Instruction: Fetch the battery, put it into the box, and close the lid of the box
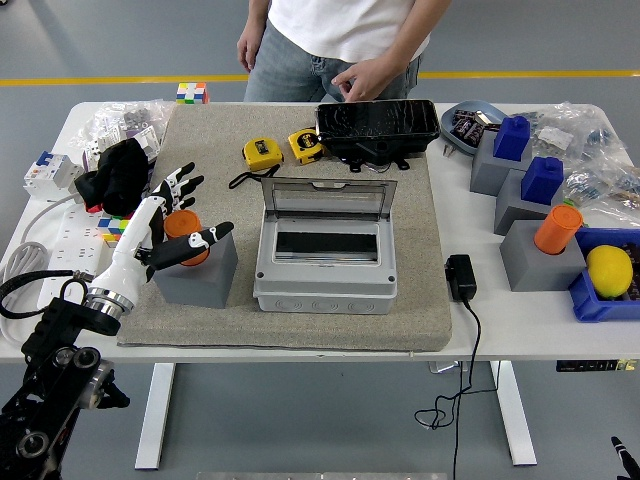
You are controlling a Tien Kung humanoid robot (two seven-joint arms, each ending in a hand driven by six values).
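Reaching with spread fingers, the left hand (170,222) flanks the orange battery (183,233).

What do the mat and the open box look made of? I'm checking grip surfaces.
The beige rectangular mat looks like coarse woven fabric or felt, matte and speckled. The grey open-lidded box looks like smooth moulded plastic; its raised lid has a clear, probably plastic window.

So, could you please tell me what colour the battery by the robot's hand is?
Orange; the battery shows best in the head view.
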